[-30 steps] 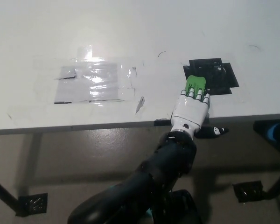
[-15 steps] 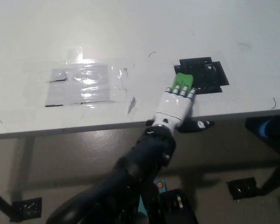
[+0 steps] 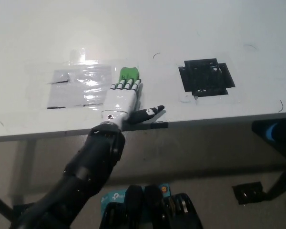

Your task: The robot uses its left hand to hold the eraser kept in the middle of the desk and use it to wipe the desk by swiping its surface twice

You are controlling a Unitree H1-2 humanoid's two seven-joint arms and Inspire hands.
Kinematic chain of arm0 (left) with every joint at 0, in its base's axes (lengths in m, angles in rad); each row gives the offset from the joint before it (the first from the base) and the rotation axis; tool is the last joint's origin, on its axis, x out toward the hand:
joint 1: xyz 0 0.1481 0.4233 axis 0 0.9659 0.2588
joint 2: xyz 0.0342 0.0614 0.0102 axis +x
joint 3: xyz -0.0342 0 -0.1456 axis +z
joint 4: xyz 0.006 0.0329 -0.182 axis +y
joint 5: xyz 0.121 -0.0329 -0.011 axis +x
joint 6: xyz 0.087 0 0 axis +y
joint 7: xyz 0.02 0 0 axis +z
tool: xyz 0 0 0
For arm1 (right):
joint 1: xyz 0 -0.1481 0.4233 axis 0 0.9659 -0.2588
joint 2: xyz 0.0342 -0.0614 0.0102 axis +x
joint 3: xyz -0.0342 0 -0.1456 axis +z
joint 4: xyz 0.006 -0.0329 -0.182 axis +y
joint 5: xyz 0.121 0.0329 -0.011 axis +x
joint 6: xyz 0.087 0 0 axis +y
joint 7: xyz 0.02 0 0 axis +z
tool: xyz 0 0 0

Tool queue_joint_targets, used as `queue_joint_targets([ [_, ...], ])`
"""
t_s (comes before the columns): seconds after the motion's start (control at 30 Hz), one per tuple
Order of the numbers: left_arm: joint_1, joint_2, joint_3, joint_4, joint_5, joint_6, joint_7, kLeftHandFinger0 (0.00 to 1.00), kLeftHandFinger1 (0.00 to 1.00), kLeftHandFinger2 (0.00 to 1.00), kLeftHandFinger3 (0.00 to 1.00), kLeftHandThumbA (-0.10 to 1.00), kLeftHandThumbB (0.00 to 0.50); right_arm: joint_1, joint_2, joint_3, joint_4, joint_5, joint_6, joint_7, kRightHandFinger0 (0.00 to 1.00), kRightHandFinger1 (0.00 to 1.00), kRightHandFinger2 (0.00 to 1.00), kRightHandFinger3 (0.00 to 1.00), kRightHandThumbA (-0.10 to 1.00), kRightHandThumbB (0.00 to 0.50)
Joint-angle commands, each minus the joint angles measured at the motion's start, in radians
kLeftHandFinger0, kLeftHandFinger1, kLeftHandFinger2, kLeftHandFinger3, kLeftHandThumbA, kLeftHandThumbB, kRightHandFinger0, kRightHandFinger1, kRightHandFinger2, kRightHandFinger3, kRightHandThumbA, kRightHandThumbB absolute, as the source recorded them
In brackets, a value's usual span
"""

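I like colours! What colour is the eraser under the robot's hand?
Bright green eraser, under the white left hand; head view.

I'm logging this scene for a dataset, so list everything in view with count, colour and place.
desk: one, white, filling the upper picture
eraser: one, green, left of the desk's middle, under the left hand's fingertips
clear tape patch: one, shiny, on the desk's left part
black patch: one, black, on the desk right of the middle
floor: grey-brown, below the desk's near edge
left hand: one, white, on the desk, pressing on the eraser
right hand: not in view
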Motion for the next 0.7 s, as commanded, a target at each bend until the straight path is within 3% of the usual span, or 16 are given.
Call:
queue_joint_targets([
  [0.0,0.17,0.085,0.013,0.105,-0.077,0.065,-0.187,1.0,1.0,1.0,1.0,1.0,0.413,-0.016,-0.008,-0.016,-0.011,0.011,-0.076,-0.008,1.0,1.0,1.0,1.0,1.0,0.018],
  [0.13,0.192,0.119,0.013,0.104,-0.075,0.051,-0.175,1.0,1.0,1.0,1.0,1.0,0.43,-0.014,-0.009,-0.024,-0.008,0.022,-0.073,-0.007,1.0,1.0,1.0,1.0,1.0,0.033],
  [0.33,0.243,0.176,0.09,0.121,-0.128,0.035,-0.142,1.0,1.0,1.0,1.0,1.0,0.448,-0.003,-0.009,-0.034,-0.021,0.017,-0.066,-0.014,1.0,1.0,1.0,1.0,1.0,0.0],
  [0.53,0.285,0.24,0.102,0.107,-0.106,0.034,-0.136,1.0,1.0,1.0,1.0,1.0,0.493,0.008,-0.008,-0.047,-0.023,0.038,-0.083,-0.005,1.0,1.0,1.0,1.0,1.0,0.002],
  [0.67,0.321,0.269,0.121,0.087,-0.117,0.016,-0.128,1.0,1.0,1.0,1.0,1.0,0.492,0.012,-0.01,-0.055,-0.02,0.04,-0.075,-0.008,1.0,1.0,1.0,1.0,1.0,0.0],
])
